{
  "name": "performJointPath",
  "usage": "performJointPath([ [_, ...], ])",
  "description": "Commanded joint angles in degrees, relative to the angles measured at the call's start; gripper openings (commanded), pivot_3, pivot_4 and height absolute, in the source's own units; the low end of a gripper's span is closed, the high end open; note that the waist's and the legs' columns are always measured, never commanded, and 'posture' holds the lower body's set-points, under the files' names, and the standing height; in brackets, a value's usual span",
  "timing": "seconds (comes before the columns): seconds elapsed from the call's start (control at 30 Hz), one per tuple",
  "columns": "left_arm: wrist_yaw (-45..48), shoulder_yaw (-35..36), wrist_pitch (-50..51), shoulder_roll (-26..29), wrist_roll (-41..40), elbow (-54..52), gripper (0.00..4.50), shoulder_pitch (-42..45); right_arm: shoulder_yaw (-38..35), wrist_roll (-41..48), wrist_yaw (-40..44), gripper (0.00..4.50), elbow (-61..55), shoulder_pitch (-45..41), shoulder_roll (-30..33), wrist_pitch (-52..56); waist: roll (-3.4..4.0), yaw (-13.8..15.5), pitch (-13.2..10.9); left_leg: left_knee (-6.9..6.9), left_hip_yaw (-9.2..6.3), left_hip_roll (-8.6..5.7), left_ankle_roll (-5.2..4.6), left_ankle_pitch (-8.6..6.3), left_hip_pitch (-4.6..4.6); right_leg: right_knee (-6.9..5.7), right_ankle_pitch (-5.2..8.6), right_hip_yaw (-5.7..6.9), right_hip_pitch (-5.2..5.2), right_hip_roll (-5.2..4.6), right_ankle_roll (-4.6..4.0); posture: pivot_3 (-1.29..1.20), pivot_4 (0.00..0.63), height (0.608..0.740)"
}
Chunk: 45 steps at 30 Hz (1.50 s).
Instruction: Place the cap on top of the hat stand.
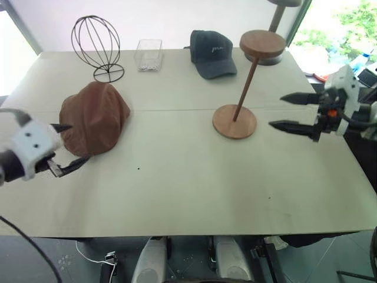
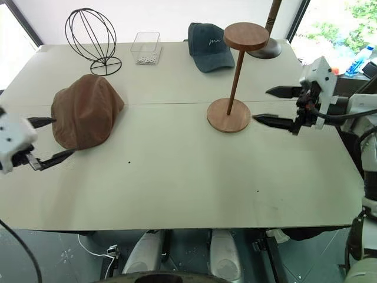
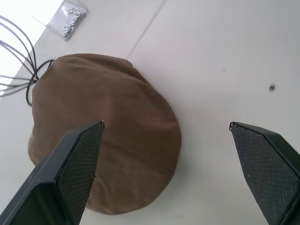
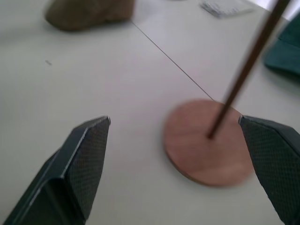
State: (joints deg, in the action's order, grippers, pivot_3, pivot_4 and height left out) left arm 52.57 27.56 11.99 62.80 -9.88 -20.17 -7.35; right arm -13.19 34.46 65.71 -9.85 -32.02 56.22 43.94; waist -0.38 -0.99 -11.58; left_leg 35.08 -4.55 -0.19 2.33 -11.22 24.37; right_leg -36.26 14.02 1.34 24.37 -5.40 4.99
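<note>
**Pre-grasp: left gripper lining up on the cap, nothing held yet**

You're in the approach step. Your left gripper (image 1: 63, 147) sits with its jaws spread wide and empty, right at the near edge of the cap (image 1: 94, 117); the upper finger overlaps the cap's edge in the head view, contact can't be confirmed. The cap lies flat on the table (image 1: 188, 188), just ahead of those fingers, with the black wire stand (image 1: 97, 46) behind it.

Your right gripper (image 1: 294, 112) is also wide open and empty, hovering just beside the hat stand (image 1: 235, 121), whose round base is straight in front of the fingers.

Next move, as a judgement: push the left fingers around a fold or edge of the floppy fabric, close, lift. Then carry it across to the disc top, well away from the left hand. Maybe steady the stand with the right.
</note>
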Motion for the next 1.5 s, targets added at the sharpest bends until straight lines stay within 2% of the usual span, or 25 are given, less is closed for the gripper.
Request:
performJointPath([
  [0.03,-2.94,-1.74,-8.97,1.66,10.1,1.49,4.48,-1.43,-5.68,9.78,-4.76,4.5,-11.7,0.49,0.1,8.58,0.0,0.16,0.0,0.01,0.01,0.01,0.0,0.0,0.0,0.0,-0.01,-0.01,0.0,0.01,-0.03,0.0,0.15,0.74],
  [0.23,-9.22,-3.85,-14.57,0.38,19.68,6.66,4.48,-1.62,-9.17,18.36,-9.86,4.5,-19.52,3.36,0.7,14.38,-0.04,0.39,0.02,0.12,0.12,0.03,0.0,0.0,0.0,0.01,-0.06,-0.01,-0.03,-0.06,-0.07,0.0,0.15,0.74],
  [0.57,-23.22,-12.02,-21.26,-5.61,33.8,11.81,4.48,0.2,-9.69,21.37,-15.23,4.5,-20.38,3.51,2.94,15.22,-0.12,0.37,0.06,0.13,0.37,0.09,-0.01,0.01,0.0,0.01,-0.12,-0.06,-0.04,-0.1,0.03,0.0,0.15,0.74],
  [0.77,-31.01,-18.85,-18.75,-8.48,43.53,16.21,4.48,5.5,-9.36,22.7,-17.03,4.5,-20.05,2.73,3.81,15.01,-0.13,0.4,0.07,0.21,0.38,0.1,-0.02,0.02,0.0,-0.01,-0.22,-0.07,-0.06,-0.09,0.16,0.0,0.15,0.74],
  [0.97,-34.48,-23.82,-13.17,-13.0,48.41,20.27,4.48,10.16,-8.68,23.99,-19.0,4.5,-20.34,1.84,3.94,15.08,-0.17,0.4,0.1,0.23,0.43,0.1,-0.03,0.02,-0.01,-0.01,-0.34,-0.12,-0.06,-0.08,0.37,0.0,0.15,0.74],
  [1.17,-40.32,-27.89,-11.52,-15.16,52.08,27.96,4.48,16.3,-7.84,24.34,-20.26,4.5,-20.07,0.86,3.74,14.7,-0.18,0.49,0.13,0.27,0.43,0.1,-0.04,0.03,-0.05,-0.06,-0.46,-0.14,-0.09,-0.07,0.39,0.0,0.15,0.74],
  [1.5,-47.33,-32.72,-12.23,-17.73,51.83,42.91,4.48,29.03,-6.64,24.31,-21.09,4.5,-19.66,-0.55,3.25,13.85,-0.22,0.44,0.17,0.49,0.42,0.11,-0.05,0.04,-0.04,-0.07,-0.63,-0.15,-0.15,-0.04,0.46,0.0,0.15,0.74],
])
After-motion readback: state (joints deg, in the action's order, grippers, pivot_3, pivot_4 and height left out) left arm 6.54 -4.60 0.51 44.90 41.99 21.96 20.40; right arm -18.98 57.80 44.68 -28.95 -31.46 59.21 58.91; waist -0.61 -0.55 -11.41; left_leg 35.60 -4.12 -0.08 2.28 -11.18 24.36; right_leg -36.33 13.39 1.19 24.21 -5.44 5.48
